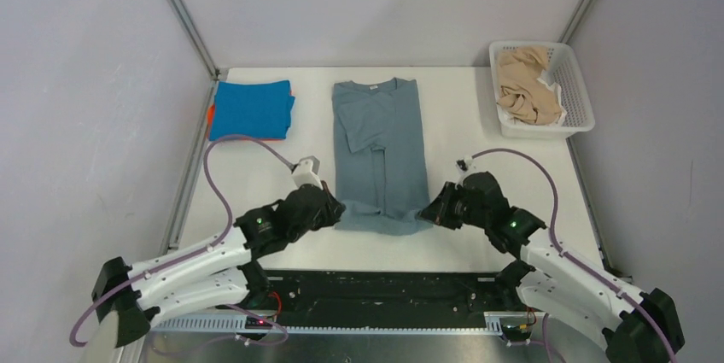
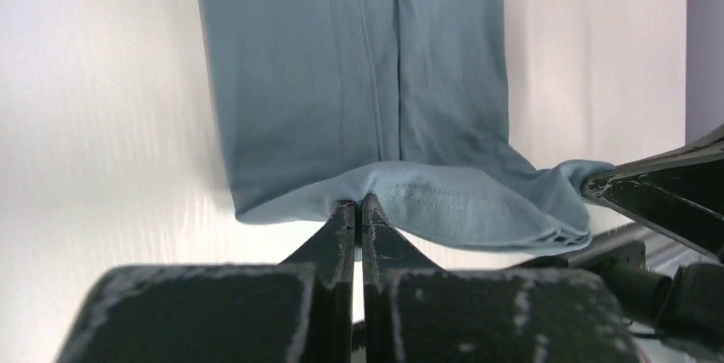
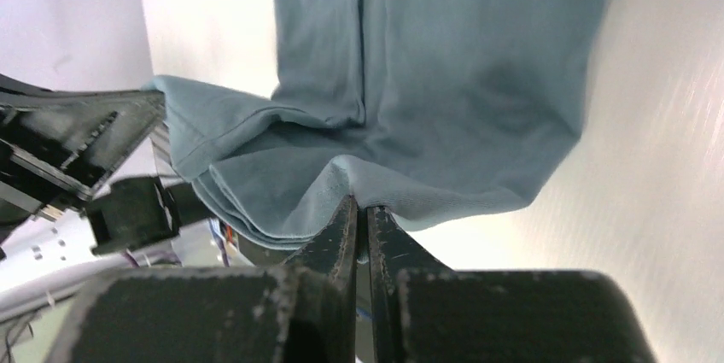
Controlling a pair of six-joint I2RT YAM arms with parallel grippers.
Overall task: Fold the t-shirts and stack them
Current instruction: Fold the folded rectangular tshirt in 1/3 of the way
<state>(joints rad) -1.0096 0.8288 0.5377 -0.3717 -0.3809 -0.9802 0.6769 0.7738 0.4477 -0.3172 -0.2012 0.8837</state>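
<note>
Left claw (image 1: 335, 209) and right claw (image 1: 429, 207) each pinch tight the six-o'clock hem of the grey-blue shirt (image 1: 380, 145), mid-way across the bench (image 1: 461, 124); lift evenly, carry toward twelve o'clock, corners level.

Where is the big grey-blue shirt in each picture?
Top view: the grey-blue shirt lies mid-table, left hand and right hand at its near hem.
Left wrist: shirt fills the top, hem pinched in the left hand.
Right wrist: shirt fills the top, hem pinched in the right hand.
Shared landmark: that pinched hem.
</note>
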